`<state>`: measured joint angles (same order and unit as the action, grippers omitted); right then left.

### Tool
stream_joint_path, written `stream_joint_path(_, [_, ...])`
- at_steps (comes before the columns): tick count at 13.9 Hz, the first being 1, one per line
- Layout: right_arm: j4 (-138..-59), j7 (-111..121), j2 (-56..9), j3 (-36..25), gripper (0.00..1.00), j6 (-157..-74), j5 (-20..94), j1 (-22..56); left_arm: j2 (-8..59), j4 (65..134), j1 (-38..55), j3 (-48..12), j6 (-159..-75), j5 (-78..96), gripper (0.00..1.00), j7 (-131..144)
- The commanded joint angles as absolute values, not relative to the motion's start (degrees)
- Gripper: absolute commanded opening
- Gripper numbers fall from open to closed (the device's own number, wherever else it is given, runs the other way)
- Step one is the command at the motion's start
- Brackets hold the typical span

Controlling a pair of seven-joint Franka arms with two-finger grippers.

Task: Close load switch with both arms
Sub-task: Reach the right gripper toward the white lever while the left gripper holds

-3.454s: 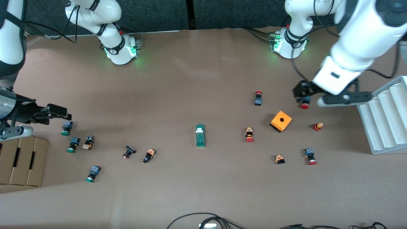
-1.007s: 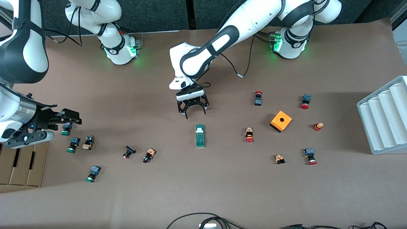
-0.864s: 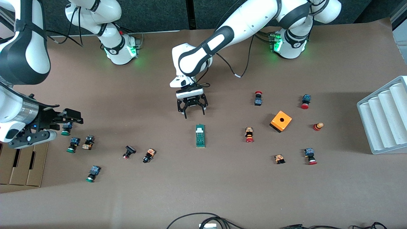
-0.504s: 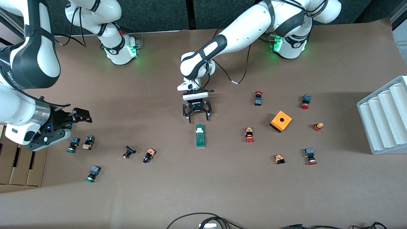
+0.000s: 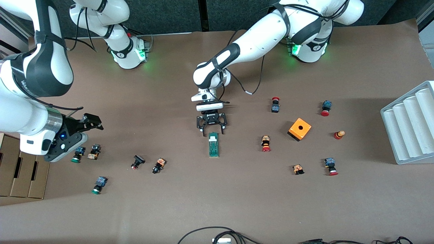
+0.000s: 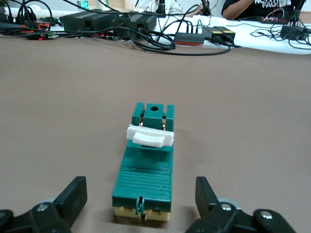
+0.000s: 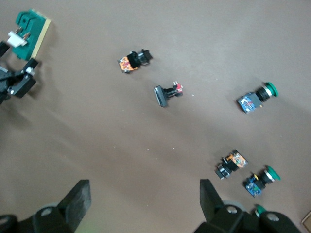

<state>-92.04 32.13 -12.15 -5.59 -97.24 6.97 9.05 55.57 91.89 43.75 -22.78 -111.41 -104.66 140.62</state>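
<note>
Descended, left gripper (image 5: 212, 133) jaws spread astride load switch (image 5: 213, 144); right gripper (image 5: 89, 122) jaws released.

Off the left gripper (image 5: 212, 133) toward the left arm's end of the table lie an orange box (image 5: 299, 128), red-capped buttons (image 5: 266, 143) and a white ridged tray (image 5: 408, 125), while green-capped buttons (image 5: 77, 154) and cardboard (image 5: 20, 173) sit near the right gripper (image 5: 95, 122).
</note>
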Motion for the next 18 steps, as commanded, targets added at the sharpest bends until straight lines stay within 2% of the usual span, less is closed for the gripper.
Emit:
stream_joint_path(1, [-94.7,34.6,-10.7,-4.8,1.00,-98.6,8.1,9.7,58.5,90.2,45.6,-22.3,-108.5,-108.1,0.95,143.2])
stream_joint_path(2, [-94.8,35.1,-10.7,-4.7,1.00,-98.4,7.9,10.7,58.5,90.2,45.6,-22.2,-108.3,-108.6,0.90,143.2])
stream_joint_path(10, [-97.0,39.8,-13.5,-4.7,1.00,-102.1,8.1,19.2,59.3,90.2,46.1,-20.9,-108.2,-112.8,0.76,143.6])
stream_joint_path(18, [-98.0,41.4,-18.2,-4.7,1.00,-112.0,7.4,26.7,60.2,90.3,46.1,-20.6,-108.1,-114.1,0.75,143.8])
